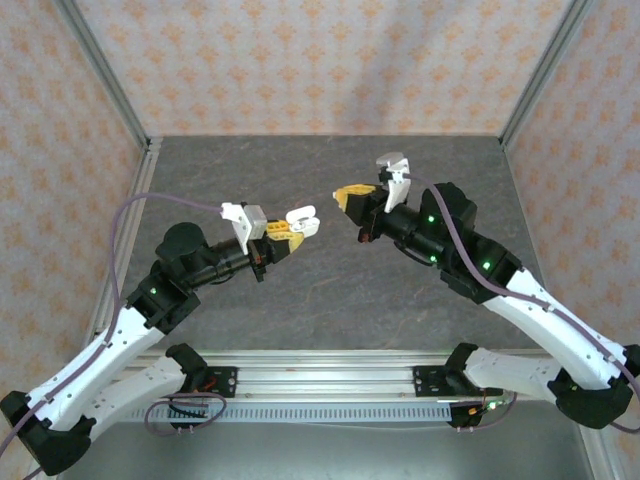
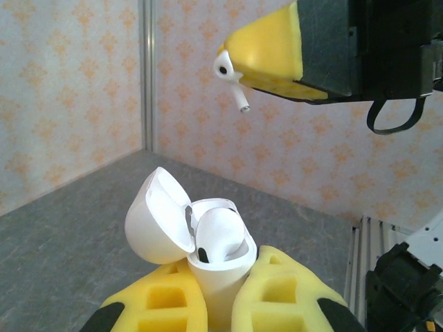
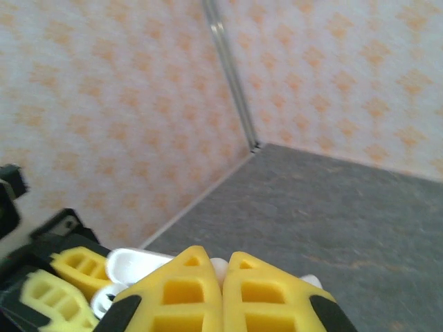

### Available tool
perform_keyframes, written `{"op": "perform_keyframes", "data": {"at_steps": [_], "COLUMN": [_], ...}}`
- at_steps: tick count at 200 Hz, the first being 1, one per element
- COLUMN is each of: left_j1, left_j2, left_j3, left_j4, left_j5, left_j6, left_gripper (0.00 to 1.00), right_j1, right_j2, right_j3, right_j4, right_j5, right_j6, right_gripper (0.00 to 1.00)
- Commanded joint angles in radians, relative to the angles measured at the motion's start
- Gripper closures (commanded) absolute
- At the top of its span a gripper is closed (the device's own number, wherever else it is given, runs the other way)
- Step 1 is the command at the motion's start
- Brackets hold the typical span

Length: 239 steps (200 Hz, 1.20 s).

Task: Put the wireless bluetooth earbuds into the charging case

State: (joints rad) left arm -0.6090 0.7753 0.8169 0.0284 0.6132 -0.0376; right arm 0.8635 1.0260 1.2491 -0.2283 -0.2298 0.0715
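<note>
Right gripper [image 1: 350, 197] pinches a tiny, likely light and slippery earbud [image 2: 228, 72] by its head, upper centre of the left wrist view, while left gripper [image 1: 298, 222] clamps the rigid, open-lidded charging case [image 2: 214, 283] by its base.

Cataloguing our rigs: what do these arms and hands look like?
The left arm and right arm: white links, black joints, green lights, a grey-purple cable each. The left hand and right hand: yellow hollow-celled fingers.

Open air lies between earbud [image 2: 225, 69] in right gripper [image 1: 343, 197] and charging case [image 1: 303, 221]. Lid [image 2: 156, 218] stands open beside the case mouth.
</note>
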Motion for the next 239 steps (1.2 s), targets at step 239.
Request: {"op": "perform_keyframes", "data": {"at_steps": [239], "left_j1": [-0.048], "left_j2": [0.041], "left_j3": [0.131], "left_j4": [0.107], "left_j5": [0.048], "left_j6": [-0.136], "left_gripper": [1.00], "right_j1": [0.066], "right_j2": [-0.024], "right_j3": [-0.059], "right_j4": [0.183], "right_j5": [-0.088], "right_j6": [-0.117], "right_gripper": [1.00]}}
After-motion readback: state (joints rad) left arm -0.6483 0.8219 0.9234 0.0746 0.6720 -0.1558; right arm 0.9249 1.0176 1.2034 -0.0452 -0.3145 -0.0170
